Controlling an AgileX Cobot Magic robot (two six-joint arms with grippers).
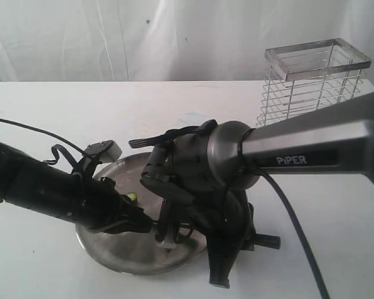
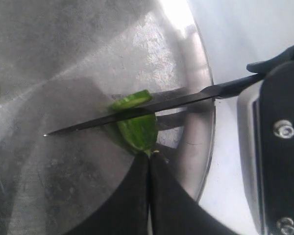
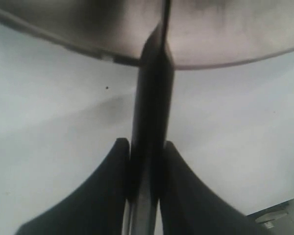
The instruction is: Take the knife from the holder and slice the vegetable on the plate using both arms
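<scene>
- knife (image 2: 137,115): long axis ran from beyond plate (image 2: 63,58) rim in over plate; tip pointed toward plate middle, handle outside rim.
- Blade lay crosswise over vegetable (image 2: 137,133), edge down in cut; cut-off green piece (image 2: 131,99) lay on plate just past blade.
- right gripper (image 3: 145,147): fingers pinched knife handle, outside plate rim.
- left gripper (image 2: 149,157): fingers pressed together over plate, tips touching vegetable end; stem pinch not discernible.
- holder (image 1: 313,87): upright, well apart from plate.
- Lettering "PiPER" (image 1: 291,160) read on grey arm segment above plate.
</scene>
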